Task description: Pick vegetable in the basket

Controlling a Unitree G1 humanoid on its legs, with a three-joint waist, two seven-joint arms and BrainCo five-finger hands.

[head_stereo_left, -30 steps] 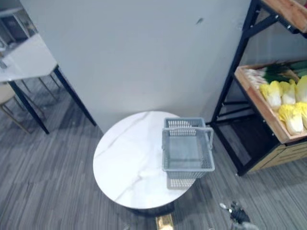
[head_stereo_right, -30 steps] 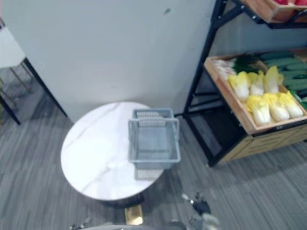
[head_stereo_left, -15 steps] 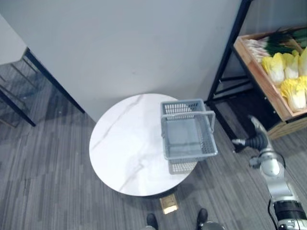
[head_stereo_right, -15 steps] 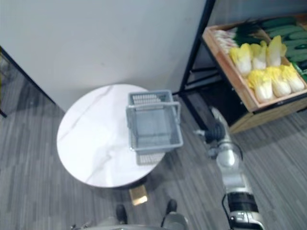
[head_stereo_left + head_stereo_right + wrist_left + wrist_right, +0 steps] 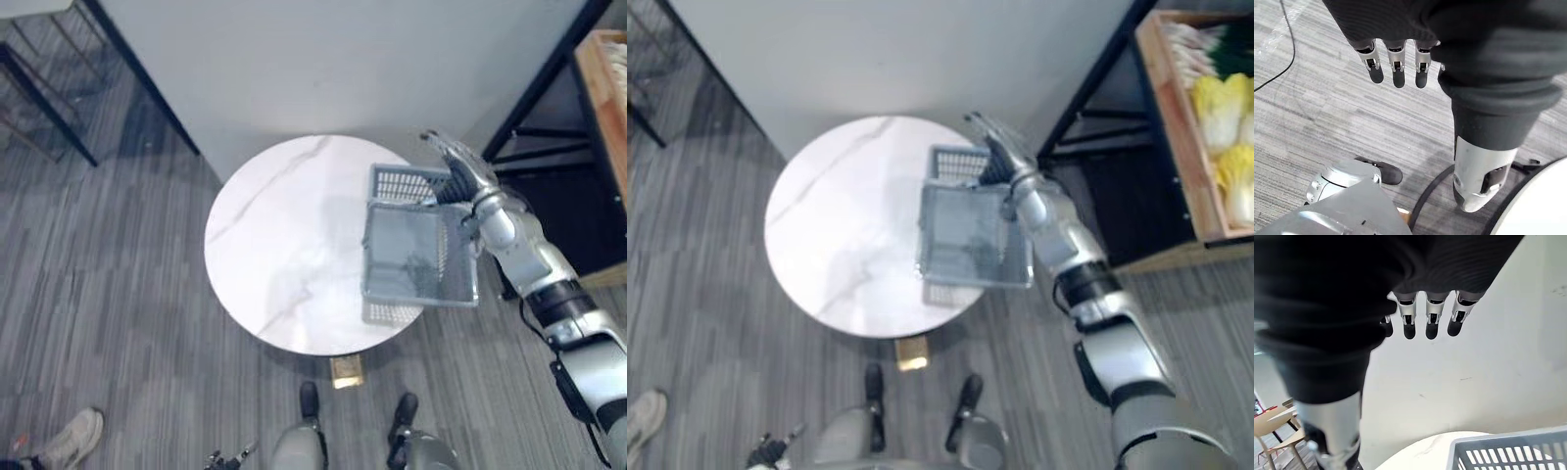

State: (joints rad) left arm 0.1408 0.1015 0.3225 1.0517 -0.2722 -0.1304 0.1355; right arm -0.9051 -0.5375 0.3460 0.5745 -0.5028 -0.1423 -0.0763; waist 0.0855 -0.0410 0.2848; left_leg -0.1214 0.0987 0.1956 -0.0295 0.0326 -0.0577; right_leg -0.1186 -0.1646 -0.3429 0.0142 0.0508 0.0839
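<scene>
Round white table (image 5: pixel 274 245) carries the grey basket (image 5: pixel 421 294); cabbages (image 5: pixel 1220 108) sit close together in the shelf crate (image 5: pixel 1171 117). My right hand (image 5: pixel 458 176), down beside the table a moment ago, now hovers over the basket's far rim, fingers straight. My left hand (image 5: pixel 1396 58) hangs loose-fingered over carpet (image 5: pixel 1312 122).

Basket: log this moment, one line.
right hand open, above far rim of grey basket | left hand open over floor | basket on round white table

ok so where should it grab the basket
Probably the handle: a thin bar spanning the basket across its width near the far end. Come from above with the open right hand, which hovers by it, and hook under the bar.
</scene>
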